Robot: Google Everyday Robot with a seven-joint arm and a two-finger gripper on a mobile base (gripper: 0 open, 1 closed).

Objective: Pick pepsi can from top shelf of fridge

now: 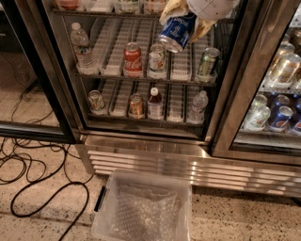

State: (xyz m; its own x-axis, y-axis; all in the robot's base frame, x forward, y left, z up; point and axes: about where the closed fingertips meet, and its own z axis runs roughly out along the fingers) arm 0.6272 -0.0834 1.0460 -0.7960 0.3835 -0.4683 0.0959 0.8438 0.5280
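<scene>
My gripper [184,20] comes in from the top edge, in front of the open fridge [150,155]. It is shut on the pepsi can [176,31], a blue can with white lettering, held tilted in the air between tan fingers [168,8]. The can hangs in front of the middle rack, below the top shelf [99,12], whose front rail shows at the top edge with several items cut off by the frame. The gripper's white wrist [211,6] is above the can.
On the middle rack stand a water bottle [80,47], a red Coca-Cola can [133,59], a pale can [156,59] and a green can [208,61]. The lower rack holds cans and bottles. A clear plastic bin [146,207] sits on the floor below. Black cables [28,176] lie left.
</scene>
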